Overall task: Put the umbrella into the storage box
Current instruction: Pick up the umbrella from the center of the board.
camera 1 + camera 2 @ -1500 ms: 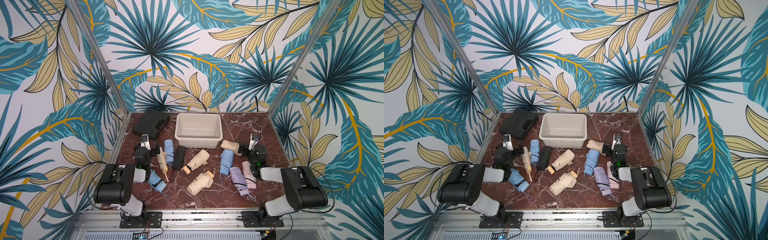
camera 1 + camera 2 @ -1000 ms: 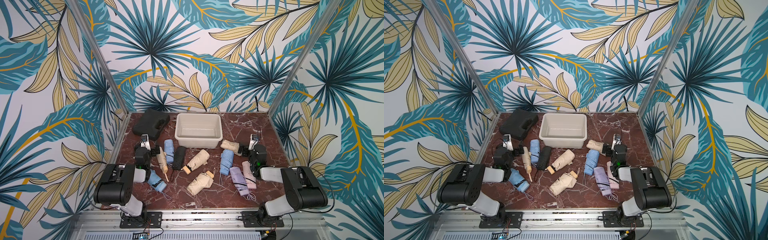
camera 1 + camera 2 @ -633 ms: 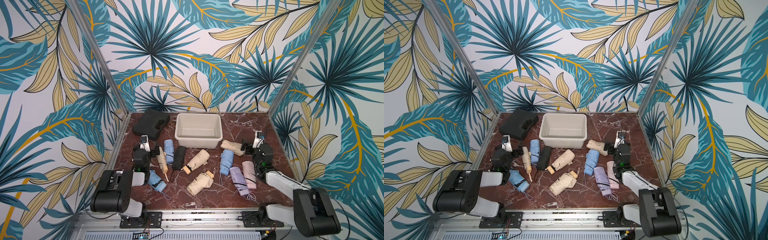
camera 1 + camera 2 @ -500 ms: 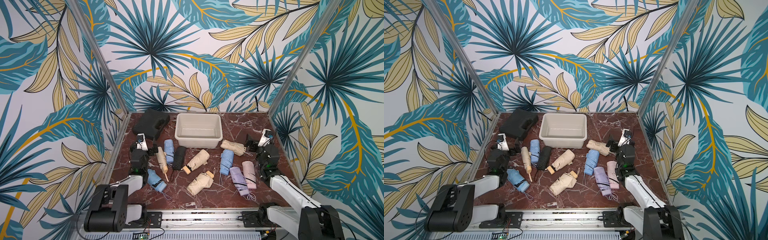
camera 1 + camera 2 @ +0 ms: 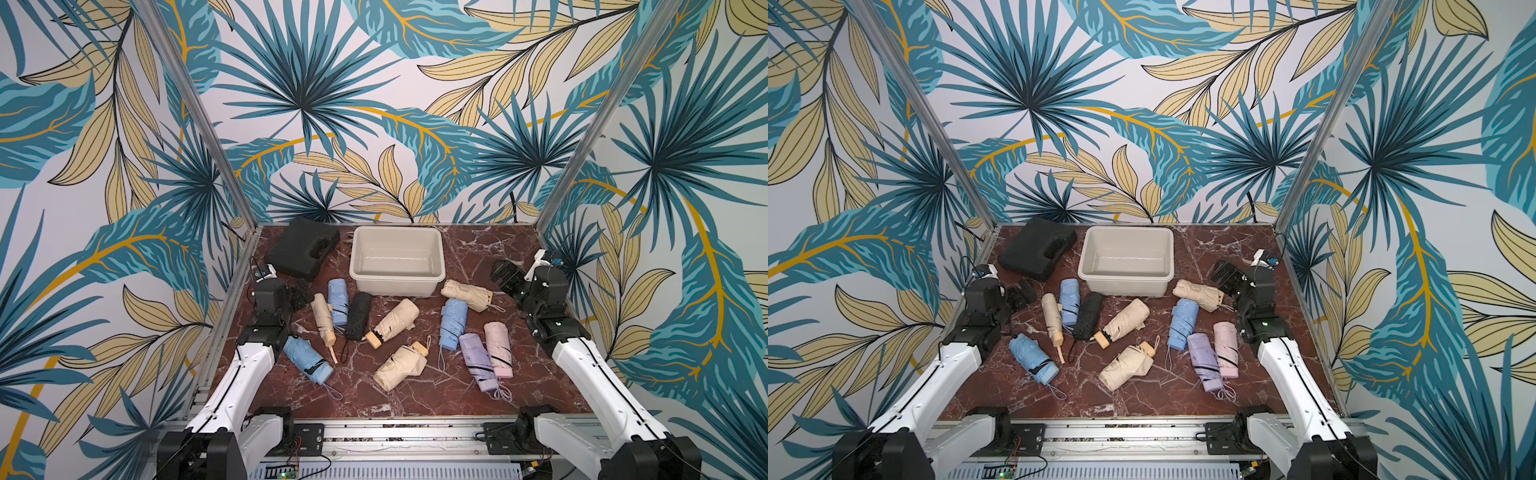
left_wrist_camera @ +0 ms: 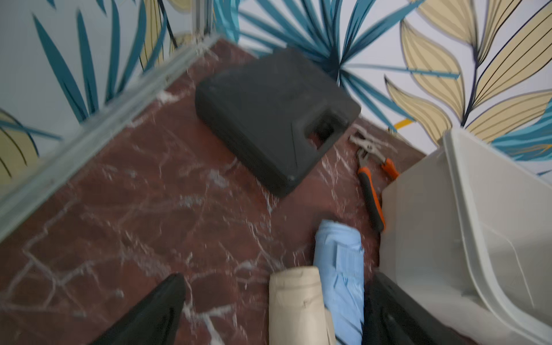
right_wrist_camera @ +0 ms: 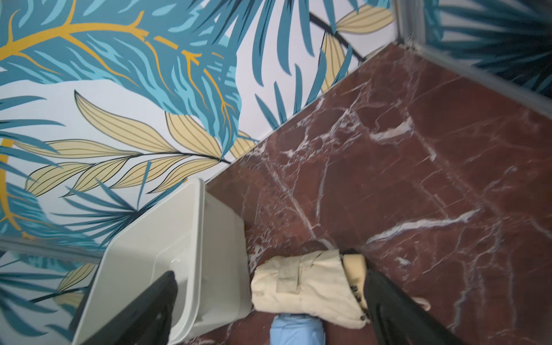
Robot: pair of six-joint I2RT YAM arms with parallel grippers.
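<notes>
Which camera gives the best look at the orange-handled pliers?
The left wrist view: the pliers lie mostly in view between the black case and the storage box, with the metal head and orange handles both visible. In both top views that gap nearly hides them. The right wrist view does not show them.

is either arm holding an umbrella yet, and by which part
Nothing is held: the left gripper and right gripper both have open, empty jaws.

Left wrist view blurred; pliers [image 6: 370, 194] partly behind storage box [image 6: 418, 239], itself cut by edge.
</notes>
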